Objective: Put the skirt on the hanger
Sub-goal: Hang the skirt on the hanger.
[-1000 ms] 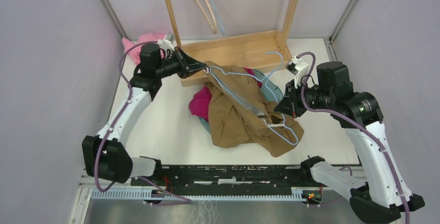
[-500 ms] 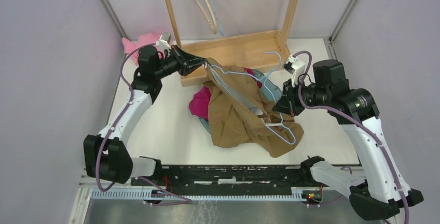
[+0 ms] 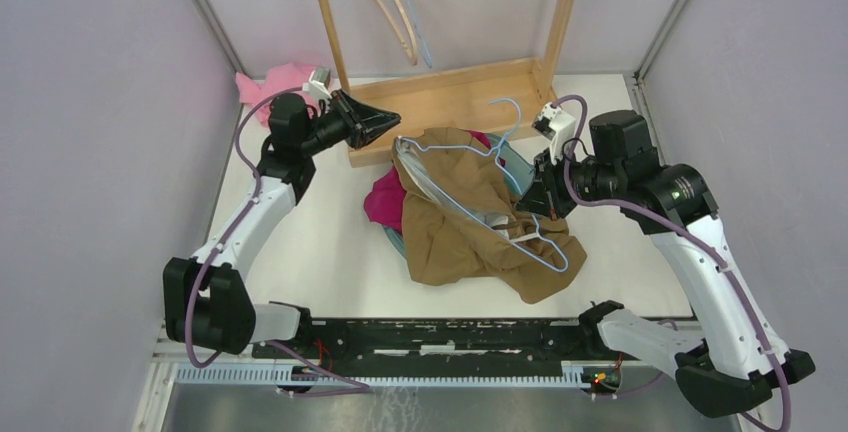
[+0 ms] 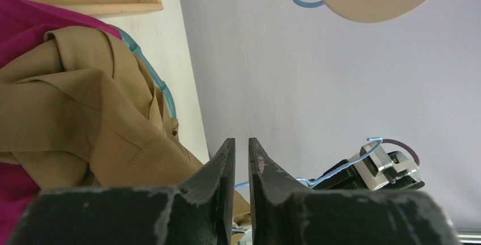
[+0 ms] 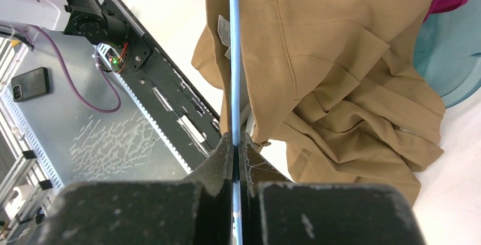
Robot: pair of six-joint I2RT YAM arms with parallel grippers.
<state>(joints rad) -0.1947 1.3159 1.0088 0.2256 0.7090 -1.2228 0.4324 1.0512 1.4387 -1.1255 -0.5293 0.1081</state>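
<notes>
The tan cloth skirt (image 3: 455, 237) lies heaped on the white table (image 3: 320, 252), the light-blue wire hanger (image 5: 234, 58) across it (perhaps partly threaded through). The right hand (image 5: 235, 143) clamps the hanger; the left hand (image 4: 241, 148), slightly apart, holds nothing. Proper hanging is not yet done.

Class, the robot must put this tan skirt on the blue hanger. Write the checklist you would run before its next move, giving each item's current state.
1. Right end effector grips blue hanger: ok, wire pinched between shut jaws.
2. Left end effector empty: ok, narrow gap, nothing in it.
3. Left end effector clear of tan skirt: ok, apart from it.
4. Skirt hanging from hanger: not ok, it lies in a heap.
5. Hanger's far end inside waistband: cannot tell, folds hide it.
</notes>
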